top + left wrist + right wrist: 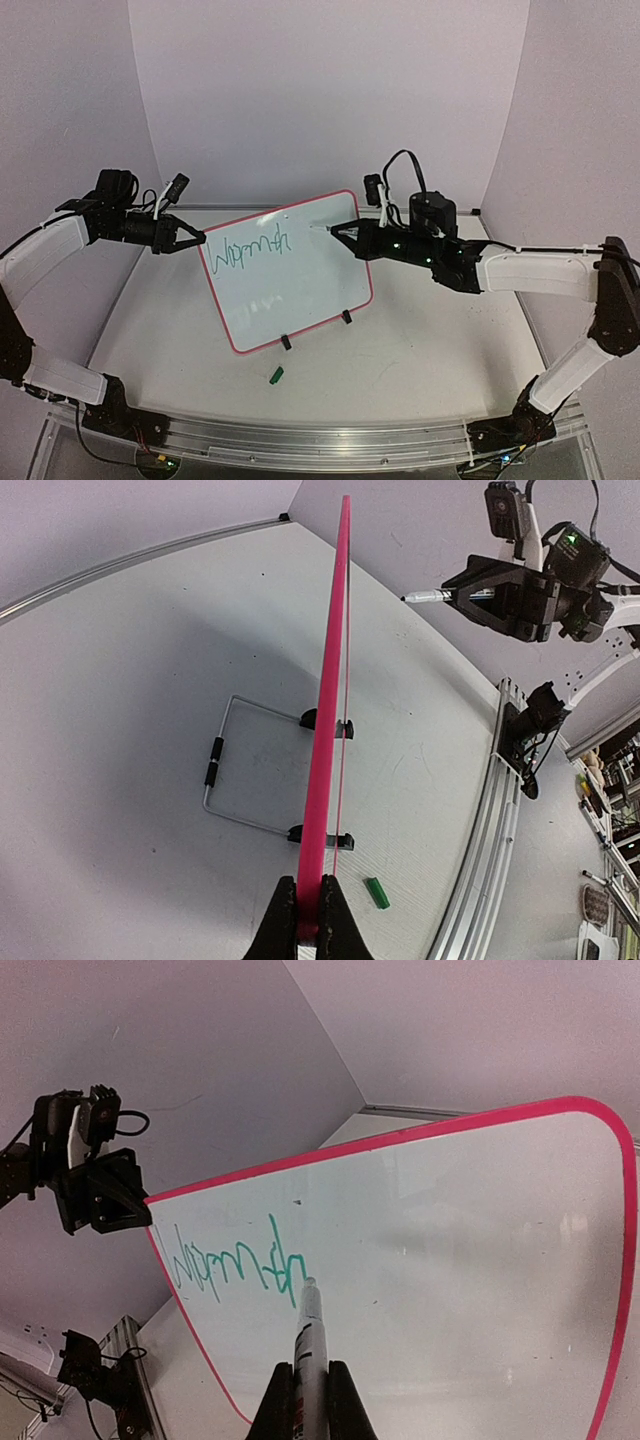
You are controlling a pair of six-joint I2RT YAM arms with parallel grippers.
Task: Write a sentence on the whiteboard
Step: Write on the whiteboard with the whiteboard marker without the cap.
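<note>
The whiteboard (290, 290) stands tilted on the table, its pink-red frame edge-on in the left wrist view (328, 730). My left gripper (200, 240) is shut on the frame's left edge, both jaws pressed against the pink rim (310, 920). Green script, the start of the sentence (235, 1260), runs in one line across the board's upper left (252, 247). My right gripper (310, 1400) is shut on a white marker (312, 1335). The marker's tip (318, 228) points at the end of the script, a short gap off the board face.
A green marker cap (277, 375) lies on the table in front of the board. Two black clip feet (286, 342) and a wire stand (225, 770) hold the board. An aluminium rail (320, 440) runs along the near edge. Walls close in the back and sides.
</note>
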